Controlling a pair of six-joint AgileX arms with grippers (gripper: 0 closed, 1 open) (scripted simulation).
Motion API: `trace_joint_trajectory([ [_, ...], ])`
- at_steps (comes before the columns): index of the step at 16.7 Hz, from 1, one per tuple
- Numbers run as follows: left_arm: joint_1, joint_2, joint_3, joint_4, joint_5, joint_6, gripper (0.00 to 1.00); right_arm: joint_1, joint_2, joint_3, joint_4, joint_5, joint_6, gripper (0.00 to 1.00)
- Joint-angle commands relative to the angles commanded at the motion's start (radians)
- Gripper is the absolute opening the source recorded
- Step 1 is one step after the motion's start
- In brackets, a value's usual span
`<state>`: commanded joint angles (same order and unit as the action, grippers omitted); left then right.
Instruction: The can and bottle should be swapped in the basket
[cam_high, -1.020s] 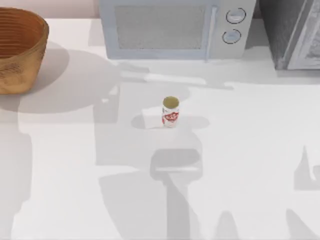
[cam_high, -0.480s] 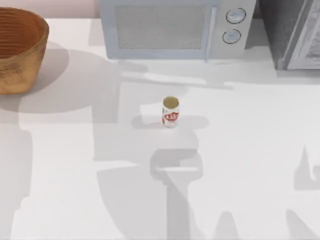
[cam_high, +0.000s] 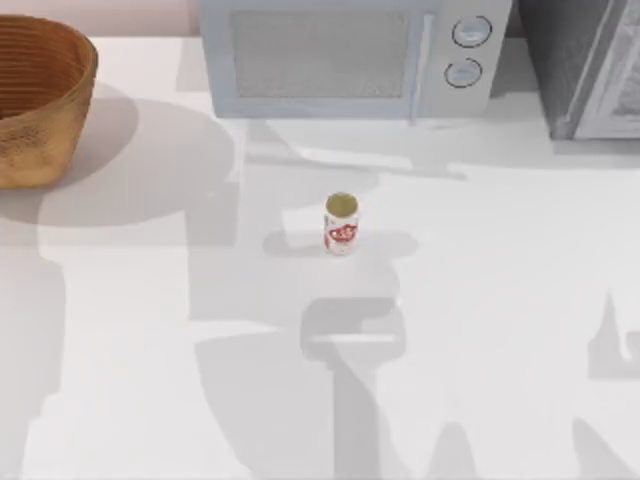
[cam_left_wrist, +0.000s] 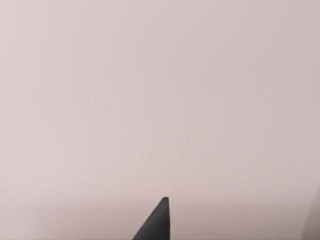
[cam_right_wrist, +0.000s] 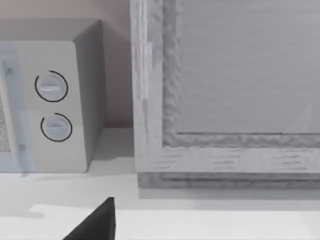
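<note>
The can (cam_high: 341, 224), white with red marks and a dull gold top, stands upright on the white table near its middle. The wicker basket (cam_high: 45, 140) sits at the back left corner, cut off by the view's edge, and what it holds is hidden. The bottle is out of view. In the left wrist view, a dark tip of my left gripper (cam_left_wrist: 157, 225) stands against a plain pale wall. A dark tip of my right gripper (cam_right_wrist: 97, 225) is over the table, facing the microwave and a grey cabinet. Neither gripper is near the can.
A pale grey microwave (cam_high: 340, 55) stands at the back centre, its two dials (cam_right_wrist: 52, 105) toward the right. A grey textured cabinet (cam_high: 590, 65) fills the back right corner. Arm shadows fall across the white tabletop (cam_high: 500, 300) around the can.
The arm shadows left of the can have shifted slightly. The can and the basket have not moved.
</note>
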<state>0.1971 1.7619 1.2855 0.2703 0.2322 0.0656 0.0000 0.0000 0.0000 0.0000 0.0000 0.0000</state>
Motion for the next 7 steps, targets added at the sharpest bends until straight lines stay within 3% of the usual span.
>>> trace_joint_trajectory([
  [2,0.000,0.000,0.000,0.000,0.000,0.000,1.00,0.000,0.000,0.000,0.000,0.000,0.000,1.00],
  [7,0.000,0.000,0.000,0.000,0.000,0.000,1.00,0.000,0.000,0.000,0.000,0.000,0.000,1.00],
])
